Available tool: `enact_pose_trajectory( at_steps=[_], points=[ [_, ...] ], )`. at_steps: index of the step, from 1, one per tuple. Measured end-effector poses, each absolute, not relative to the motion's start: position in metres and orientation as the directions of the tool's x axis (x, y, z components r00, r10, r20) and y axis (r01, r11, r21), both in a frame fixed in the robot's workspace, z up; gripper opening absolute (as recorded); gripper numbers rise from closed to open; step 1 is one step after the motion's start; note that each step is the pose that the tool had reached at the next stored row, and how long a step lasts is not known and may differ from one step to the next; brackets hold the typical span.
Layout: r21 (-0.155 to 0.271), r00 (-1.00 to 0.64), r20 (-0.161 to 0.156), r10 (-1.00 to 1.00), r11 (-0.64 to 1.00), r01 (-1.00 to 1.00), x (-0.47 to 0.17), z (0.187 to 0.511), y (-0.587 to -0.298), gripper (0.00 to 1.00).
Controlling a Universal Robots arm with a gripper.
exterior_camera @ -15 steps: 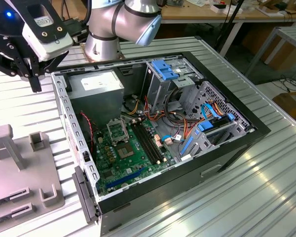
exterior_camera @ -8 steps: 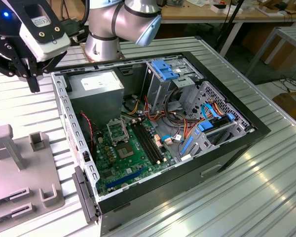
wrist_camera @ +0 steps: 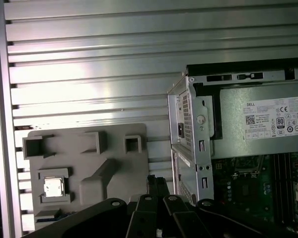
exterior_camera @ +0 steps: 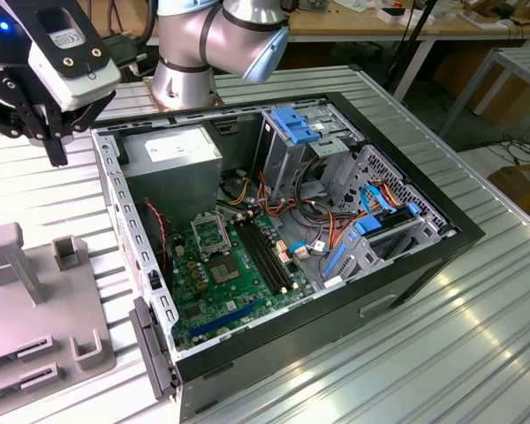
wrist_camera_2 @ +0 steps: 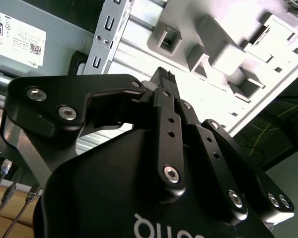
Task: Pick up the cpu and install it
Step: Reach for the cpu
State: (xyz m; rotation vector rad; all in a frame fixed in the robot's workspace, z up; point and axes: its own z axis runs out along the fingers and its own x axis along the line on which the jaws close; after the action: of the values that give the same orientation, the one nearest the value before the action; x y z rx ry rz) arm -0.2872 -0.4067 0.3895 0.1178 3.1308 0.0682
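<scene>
The cpu [wrist_camera: 53, 187] is a small square chip with a dull grey metal top, lying flat in a square pocket of the grey holder plate [wrist_camera: 114, 148] on the slatted table. In both wrist views my gripper [wrist_camera: 157, 180] hangs above the gap between the holder plate and the open computer case [wrist_camera: 193, 129]. Its black fingers [wrist_camera_2: 164, 79] are pressed together with nothing between them. In the exterior view the gripper [exterior_camera: 57, 157] is high at the left, above the table and outside the case. The green motherboard [exterior_camera: 230, 287] lies inside, with the shiny metal socket frame [exterior_camera: 210, 233] near its back.
The case wall [exterior_camera: 128, 238] stands between the holder plate [exterior_camera: 35, 309] and the motherboard. A grey power supply [exterior_camera: 172, 150], blue-topped drive cage [exterior_camera: 291, 124] and bundles of cables [exterior_camera: 327, 221] crowd the case. Black memory slots [exterior_camera: 267, 256] run beside the socket frame.
</scene>
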Motion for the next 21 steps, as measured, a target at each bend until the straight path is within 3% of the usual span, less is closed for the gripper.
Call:
enact_pose_trajectory(
  at_steps=[21],
  points=[
    [0.043,-0.997,0.0,0.075,0.996,0.075,-0.316,0.388,-0.419,0.11]
  ],
)
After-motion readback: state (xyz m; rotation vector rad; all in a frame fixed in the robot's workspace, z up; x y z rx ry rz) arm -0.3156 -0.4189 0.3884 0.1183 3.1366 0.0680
